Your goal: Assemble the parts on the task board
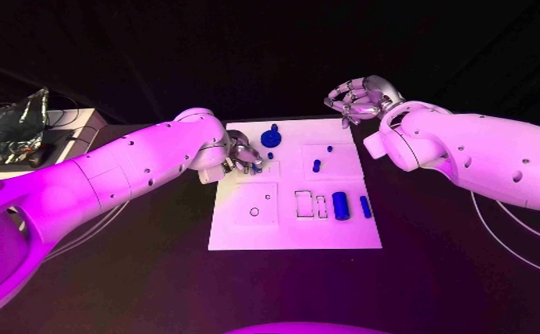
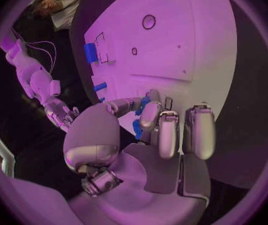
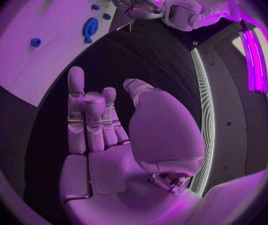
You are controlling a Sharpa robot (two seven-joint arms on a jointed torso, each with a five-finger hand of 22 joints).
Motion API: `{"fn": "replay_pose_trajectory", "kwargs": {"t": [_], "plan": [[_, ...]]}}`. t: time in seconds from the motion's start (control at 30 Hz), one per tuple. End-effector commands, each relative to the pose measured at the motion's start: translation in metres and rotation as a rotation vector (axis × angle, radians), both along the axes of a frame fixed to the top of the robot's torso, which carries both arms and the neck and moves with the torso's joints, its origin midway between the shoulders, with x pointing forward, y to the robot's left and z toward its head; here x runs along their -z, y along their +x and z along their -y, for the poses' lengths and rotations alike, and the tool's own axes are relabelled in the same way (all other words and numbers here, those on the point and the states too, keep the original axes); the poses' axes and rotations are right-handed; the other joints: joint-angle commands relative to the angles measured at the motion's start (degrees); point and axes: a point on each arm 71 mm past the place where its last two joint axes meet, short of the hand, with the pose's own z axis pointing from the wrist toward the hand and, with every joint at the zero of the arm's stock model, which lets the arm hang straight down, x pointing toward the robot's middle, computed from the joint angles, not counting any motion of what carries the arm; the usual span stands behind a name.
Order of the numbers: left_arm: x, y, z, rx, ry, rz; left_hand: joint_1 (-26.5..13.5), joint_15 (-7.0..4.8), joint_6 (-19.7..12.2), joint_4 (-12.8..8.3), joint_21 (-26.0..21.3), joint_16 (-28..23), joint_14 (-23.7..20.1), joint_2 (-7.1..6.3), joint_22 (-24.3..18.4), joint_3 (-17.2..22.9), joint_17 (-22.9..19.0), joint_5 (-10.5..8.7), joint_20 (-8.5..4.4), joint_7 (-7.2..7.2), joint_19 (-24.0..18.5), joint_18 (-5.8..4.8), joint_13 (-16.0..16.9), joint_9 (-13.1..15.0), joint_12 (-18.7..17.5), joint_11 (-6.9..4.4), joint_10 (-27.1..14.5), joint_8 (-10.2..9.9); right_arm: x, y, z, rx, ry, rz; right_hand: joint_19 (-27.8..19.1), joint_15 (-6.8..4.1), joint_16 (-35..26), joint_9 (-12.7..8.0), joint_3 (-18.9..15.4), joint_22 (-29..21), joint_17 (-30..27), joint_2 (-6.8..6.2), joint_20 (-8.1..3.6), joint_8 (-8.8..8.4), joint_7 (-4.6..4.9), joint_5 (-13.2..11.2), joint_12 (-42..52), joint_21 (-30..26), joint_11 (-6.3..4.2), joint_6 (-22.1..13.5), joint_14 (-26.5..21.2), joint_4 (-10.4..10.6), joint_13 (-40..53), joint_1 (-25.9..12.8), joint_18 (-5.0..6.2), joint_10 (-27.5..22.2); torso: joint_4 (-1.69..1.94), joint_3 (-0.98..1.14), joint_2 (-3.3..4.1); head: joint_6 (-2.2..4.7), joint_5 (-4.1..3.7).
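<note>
Black tabletop (image 1: 135,271) carries the white task board (image 1: 295,229) at its middle, blue parts (image 1: 340,205) scattered over it. My left hand (image 1: 243,154) hovers over the board's far left edge, fingers (image 2: 151,116) seemingly pinching a small blue part (image 2: 138,129), mostly hidden. My right hand (image 1: 358,101) hovers beyond the far right corner, fingers (image 3: 77,110) loosely spread, empty.

You have the white board (image 1: 295,225) lying flat mid-bench. A round blue disc (image 1: 271,139) sits near its far edge, a small peg (image 1: 316,165) at centre, and a thick cylinder (image 1: 340,205) beside a thin bar (image 1: 366,206) toward the near right.
</note>
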Motion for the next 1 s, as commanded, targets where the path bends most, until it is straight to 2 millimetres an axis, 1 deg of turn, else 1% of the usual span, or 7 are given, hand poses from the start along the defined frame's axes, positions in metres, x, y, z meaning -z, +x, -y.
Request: {"fn": "replay_pose_trajectory", "kwargs": {"t": [0.03,0.13,0.23,0.37,0.5,0.8,1.0], "plan": [[-0.0006,0.0015,-0.0003,0.007,0.048,0.033,0.0,-0.36,4.5,-6.1,0.3,0.2,5.9,0.7,3.0,6.5,15.1,0.07,0.05,-4.13,0.3,-0.34,0.3,-0.1,0.4,-0.03,0.6,-0.3,0.0002,-0.0005,-0.0016,-0.019,-0.008,0.001,0.4,-0.01,-0.2,0.1,0.5,-0.1,0.0,-0.66,-0.05,-0.36,0.33,0.3,-0.2,-0.2,0.05,-0.2,-0.4,0.0,0.0,-0.1,0.74,-0.3,-0.06,0.05,0.03,-0.12,0.04],[0.0,0.0011,0.0003,0.014,0.053,0.029,-0.3,-0.39,4.8,-6.0,0.3,0.2,5.9,0.84,3.0,6.4,15.1,0.03,0.03,-4.2,0.3,-0.34,0.7,-0.2,0.6,-0.09,0.9,-0.4,0.0002,-0.0007,-0.0012,-0.018,-0.008,0.001,0.4,-0.01,-0.2,0.1,0.6,-0.2,0.1,-0.7,-0.05,-0.36,0.33,0.4,-0.2,-0.3,0.05,-0.2,-0.3,0.0,-0.1,-0.1,0.74,-0.3,-0.04,0.05,0.05,-0.19,0.03],[0.0006,0.0003,0.0013,0.021,0.052,0.019,-0.5,-0.4,5.0,-6.0,0.3,0.2,5.9,0.9,2.9,6.4,15.1,0.01,0.02,-4.24,0.3,-0.34,0.9,-0.2,0.8,-0.11,1.0,-0.5,0.0001,-0.0008,-0.0009,-0.018,-0.009,0.002,0.5,-0.02,-0.2,0.1,0.6,-0.2,0.1,-0.73,-0.06,-0.36,0.33,0.5,-0.1,-0.3,0.05,-0.2,-0.3,-0.1,-0.1,-0.1,0.74,-0.3,-0.02,-0.02,0.06,-0.32,-0.04],[0.001,-0.0004,0.0028,0.028,0.052,0.011,-0.7,-0.41,5.1,-6.0,0.3,0.2,5.9,0.92,3.1,6.3,15.1,-0.01,0.02,-4.29,0.3,-0.37,1.1,-0.3,0.9,-0.15,1.1,-0.6,0.0,-0.001,-0.0009,-0.018,-0.009,0.002,0.5,-0.02,-0.3,0.1,0.7,-0.2,0.1,-0.75,-0.06,-0.37,0.33,0.7,-0.1,-0.4,0.05,-0.2,-0.3,-0.1,-0.1,0.0,0.74,-0.3,-0.03,-0.05,0.07,-0.42,-0.11],[0.0019,-0.001,0.0044,0.041,0.056,-0.002,-0.8,-0.42,5.3,-6.0,0.3,0.2,5.9,0.93,3.1,6.3,15.1,-0.02,0.01,-4.33,0.4,-0.38,1.4,-0.3,1.0,-0.18,1.3,-0.7,0.0,-0.0011,-0.001,-0.018,-0.009,0.003,0.5,-0.02,-0.3,0.1,0.7,-0.2,0.1,-0.75,-0.06,-0.37,0.33,0.7,-0.1,-0.4,0.05,-0.2,-0.3,-0.1,-0.1,0.0,0.74,-0.3,-0.02,-0.03,0.09,-0.5,-0.14],[0.0037,-0.0024,0.0072,0.066,0.068,-0.024,-1.0,-0.46,5.5,-6.2,0.4,0.2,5.9,0.91,3.1,6.3,15.1,0.05,-0.01,-4.43,0.4,-0.39,1.6,-0.4,1.2,-0.25,1.4,-0.8,0.0,-0.0008,-0.0016,-0.019,-0.009,0.003,0.6,-0.03,-0.3,0.1,0.7,-0.3,0.2,-0.78,-0.07,-0.37,0.33,0.8,-0.1,-0.4,0.05,-0.2,-0.3,-0.1,-0.1,0.0,0.74,-0.3,0.05,-0.04,0.1,-0.94,-0.21],[0.0042,-0.0015,0.0078,0.065,0.071,-0.023,-1.0,-0.51,5.7,-6.6,0.3,0.2,5.9,0.98,3.2,6.4,15.1,0.34,-0.04,-4.52,0.4,-0.39,1.7,-0.4,1.2,-0.33,1.5,-1.1,0.0,-0.0006,-0.002,-0.02,-0.009,0.003,0.6,-0.03,-0.3,0.2,0.8,-0.3,0.2,-0.81,-0.07,-0.38,0.33,0.9,-0.2,-0.5,0.04,-0.2,-0.2,-0.1,-0.2,0.0,0.74,-0.3,0.05,-0.06,0.09,-1.0,-0.24]]}}
